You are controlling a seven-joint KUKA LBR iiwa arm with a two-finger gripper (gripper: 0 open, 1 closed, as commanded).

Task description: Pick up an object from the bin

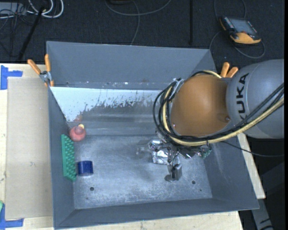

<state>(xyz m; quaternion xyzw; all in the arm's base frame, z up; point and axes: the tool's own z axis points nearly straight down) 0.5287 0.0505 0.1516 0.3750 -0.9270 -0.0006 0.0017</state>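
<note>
my tool [173,172] low over bin [134,66] floor, right of middle. can't tell open or closed. blue block [84,167] far left.

The grey metal bin [134,188] has a pretty scuffed floor, with stuff sitting along its left wall. There's a small pink round thing [77,133], a long green ridged strip [67,157] just below it, and a little blue block [85,167] beside the strip's lower end.

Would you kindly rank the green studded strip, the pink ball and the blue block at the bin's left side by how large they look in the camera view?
1. green studded strip: clearly the largest, long and narrow.
2 and 3. pink ball and blue block: they look about alike, so I leave them unranked.
</note>
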